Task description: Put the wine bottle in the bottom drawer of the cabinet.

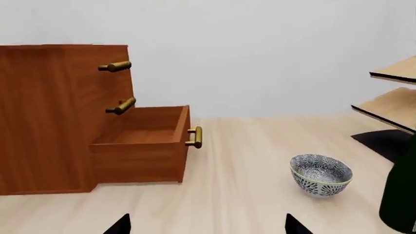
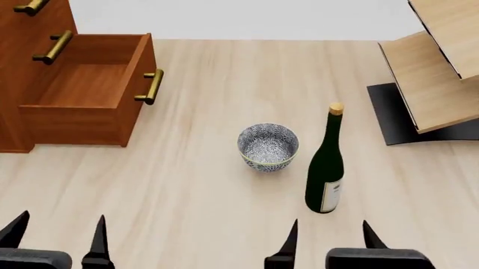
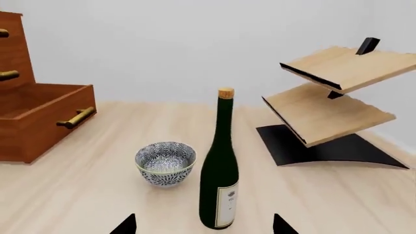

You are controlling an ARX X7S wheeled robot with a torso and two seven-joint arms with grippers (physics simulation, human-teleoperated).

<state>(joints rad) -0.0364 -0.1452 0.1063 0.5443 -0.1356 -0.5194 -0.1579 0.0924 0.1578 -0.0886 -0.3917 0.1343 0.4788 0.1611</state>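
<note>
The dark green wine bottle [image 2: 325, 168] with a tan cork and white label stands upright on the pale wood floor, right of centre; it also shows in the right wrist view [image 3: 219, 175] and at the edge of the left wrist view [image 1: 400, 195]. The reddish-brown cabinet [image 2: 22, 33] stands at far left with its bottom drawer [image 2: 90, 84] pulled out and empty, brass handle [image 2: 152, 86] in front; the drawer also shows in the left wrist view [image 1: 143, 141]. My right gripper [image 2: 329, 241] is open, just short of the bottle. My left gripper [image 2: 56, 235] is open and empty at near left.
A blue-patterned bowl [image 2: 268, 147] sits on the floor just left of the bottle, between it and the drawer. A pale wood rack [image 2: 438, 67] on a black base stands at the far right. Two closed drawer fronts sit above the open one.
</note>
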